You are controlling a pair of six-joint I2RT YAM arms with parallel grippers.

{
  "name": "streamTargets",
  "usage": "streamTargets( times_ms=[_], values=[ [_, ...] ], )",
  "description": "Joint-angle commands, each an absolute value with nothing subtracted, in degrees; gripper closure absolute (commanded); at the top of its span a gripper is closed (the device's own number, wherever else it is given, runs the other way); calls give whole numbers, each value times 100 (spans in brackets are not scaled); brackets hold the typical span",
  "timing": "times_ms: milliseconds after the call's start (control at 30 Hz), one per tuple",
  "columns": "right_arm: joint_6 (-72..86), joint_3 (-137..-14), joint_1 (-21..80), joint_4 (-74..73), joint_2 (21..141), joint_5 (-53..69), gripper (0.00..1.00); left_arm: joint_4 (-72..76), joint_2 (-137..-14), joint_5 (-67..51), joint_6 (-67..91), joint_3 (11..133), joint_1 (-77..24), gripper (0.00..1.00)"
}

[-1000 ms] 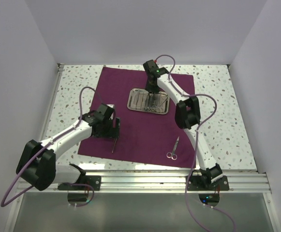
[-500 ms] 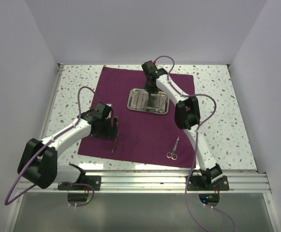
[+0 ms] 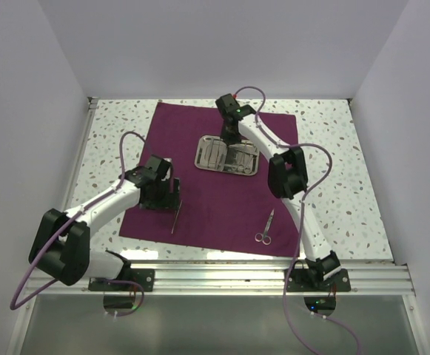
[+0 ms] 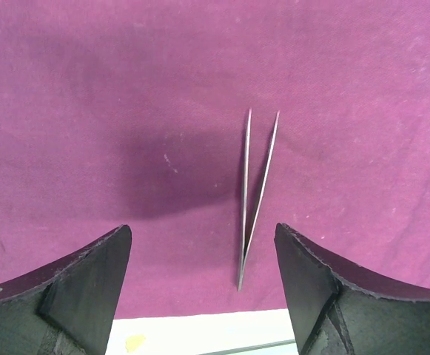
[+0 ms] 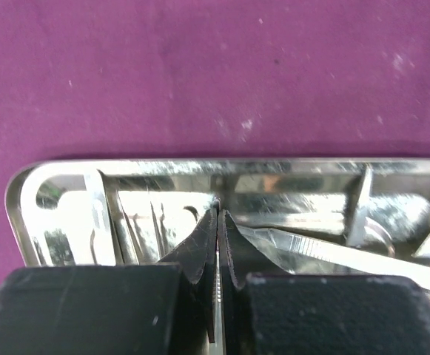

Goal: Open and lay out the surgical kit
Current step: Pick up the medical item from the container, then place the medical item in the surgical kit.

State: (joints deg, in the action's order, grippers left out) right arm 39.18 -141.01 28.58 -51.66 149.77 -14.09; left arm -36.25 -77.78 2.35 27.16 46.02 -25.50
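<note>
The surgical kit's maroon cloth (image 3: 215, 200) lies spread flat on the table. Its steel tray (image 3: 208, 154) sits at the cloth's far middle, with thin steel tools (image 5: 326, 250) inside. My right gripper (image 3: 232, 143) reaches down into the tray (image 5: 89, 171). Its jaws (image 5: 219, 211) are shut on a thin ribbed steel strip. Tweezers (image 3: 175, 217) lie loose on the cloth near its front left edge. My left gripper (image 3: 166, 197) hovers just behind them, open (image 4: 203, 229), with the tweezers (image 4: 255, 192) ahead of its fingertips, untouched. Scissors (image 3: 265, 228) lie on the cloth at the front right.
Speckled tabletop (image 3: 340, 185) surrounds the cloth. The cloth's front edge and a strip of table (image 4: 200, 333) show just below my left fingers. A metal rail (image 3: 259, 275) runs along the near edge. White walls enclose three sides.
My right gripper has closed on a steel tool inside the tray. My left gripper has drawn slightly back and left from the tweezers, which stay on the cloth.
</note>
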Motion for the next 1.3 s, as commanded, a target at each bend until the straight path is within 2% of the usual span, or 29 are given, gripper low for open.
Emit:
streamTargets(
  times_ms=[0,467,567,667,700,900,1000,1133,1167,1200,1233,1267],
  values=[
    [3744,-14036,2874,-5344,14222,-1564,100,-3472,-7743,158,2593,4887,-2505,18],
    [3788,-13554,2883,-5256,12965,-1722,100,-3489,-7567,105,2610,5062,-2505,21],
    [3955,-12782,2918,-5160,12342,-1592,100,-3507,-7646,228,2558,5246,-2505,20],
    [4192,-11412,3067,-4835,11419,-1512,100,-3533,-7874,290,2505,5641,-2435,19],
    [4253,-10721,3189,-4677,11199,-1451,100,-3542,-7945,281,2479,5904,-2400,17],
    [5052,-8389,3830,-4246,9695,-1082,100,-3586,-8700,229,2391,7256,-2136,15],
    [5229,-7798,4130,-4087,9352,-1081,100,-3630,-9332,185,2329,7951,-2101,15],
    [5265,-7831,4201,-4429,9395,-1221,100,-3437,-9894,45,2206,8507,-2101,13],
    [5256,-7944,4192,-4543,9413,-1283,92,-3393,-10001,-191,2145,8604,-2101,10],
    [5273,-7971,4192,-4753,9387,-1353,47,-3288,-10098,-393,2110,8779,-2101,8],
    [5291,-7998,4192,-4859,9352,-1449,32,-3183,-10255,-604,2057,8832,-2144,6],
    [5308,-8015,4192,-4965,9282,-1642,23,-3069,-10318,-1059,1996,8868,-2188,4]
  ],
)
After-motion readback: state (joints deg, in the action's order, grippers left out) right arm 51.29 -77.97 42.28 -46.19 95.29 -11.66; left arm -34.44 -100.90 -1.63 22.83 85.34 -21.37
